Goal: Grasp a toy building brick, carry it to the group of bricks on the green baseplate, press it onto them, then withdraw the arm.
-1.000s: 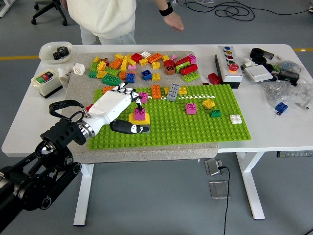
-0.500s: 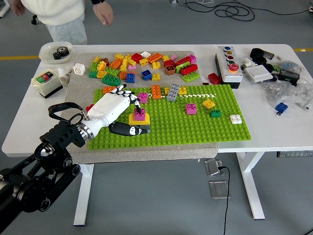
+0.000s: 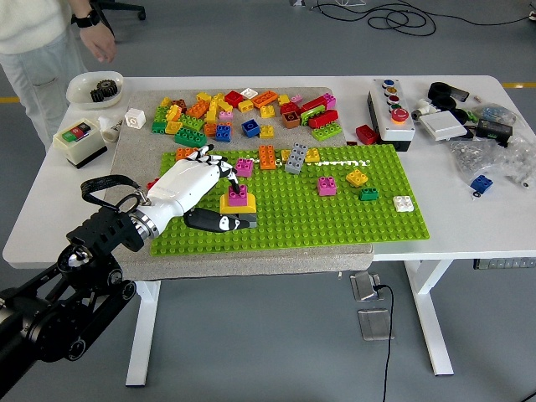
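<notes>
Head view: a pink brick (image 3: pixel 239 195) is seen seated on a yellow brick (image 3: pixel 238 205) on the green baseplate (image 3: pixel 335 213), with the left hand (image 3: pixel 194 186) just beside it, its fingers by the pink brick and nothing held; whether they touch it is unclear, so pressing may still be under way and withdrawal toward the near-left corner is not yet called for.

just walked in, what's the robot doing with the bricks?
The left hand is over the green baseplate, its fingers by a pink brick that sits on a yellow brick; whether they touch it is unclear. Loose bricks lie in a pile beyond the plate. The right arm is out of view. A person stands at the far left corner, hands off the table.
</notes>
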Controlling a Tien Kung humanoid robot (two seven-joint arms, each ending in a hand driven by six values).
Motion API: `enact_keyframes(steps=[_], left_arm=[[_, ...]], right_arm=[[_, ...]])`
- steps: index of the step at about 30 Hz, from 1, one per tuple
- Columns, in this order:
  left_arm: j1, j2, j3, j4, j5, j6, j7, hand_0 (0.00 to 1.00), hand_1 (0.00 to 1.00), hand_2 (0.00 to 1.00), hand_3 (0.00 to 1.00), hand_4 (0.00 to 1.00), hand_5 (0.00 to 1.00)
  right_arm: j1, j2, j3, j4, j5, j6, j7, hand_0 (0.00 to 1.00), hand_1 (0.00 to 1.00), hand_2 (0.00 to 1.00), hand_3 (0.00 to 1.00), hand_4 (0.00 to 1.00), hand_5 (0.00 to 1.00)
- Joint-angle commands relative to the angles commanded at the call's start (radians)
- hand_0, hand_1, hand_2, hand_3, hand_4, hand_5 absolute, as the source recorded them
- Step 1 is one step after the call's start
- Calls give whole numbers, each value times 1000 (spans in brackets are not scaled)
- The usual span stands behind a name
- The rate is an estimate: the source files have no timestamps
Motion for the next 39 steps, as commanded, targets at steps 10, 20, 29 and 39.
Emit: enact_keyframes(steps=[10,20,29,39], left_arm=[[9,1,6,1,0,-11,5,998,892,781,540,998,584],[5,5,-23,-56,0,9,-1,998,890,775,541,998,582],[0,6,-56,-104,0,15,-1,998,888,773,542,998,582],[-4,12,-95,-145,0,25,-3,998,869,767,561,998,577]], right_arm=[[0,0,0,0,1,0,0,745,640,683,642,845,523],[-2,1,0,0,0,0,0,745,640,683,641,845,522],[-3,3,-1,0,0,0,0,745,640,682,642,845,523],[-6,3,0,0,-3,1,0,745,640,682,642,845,524]])
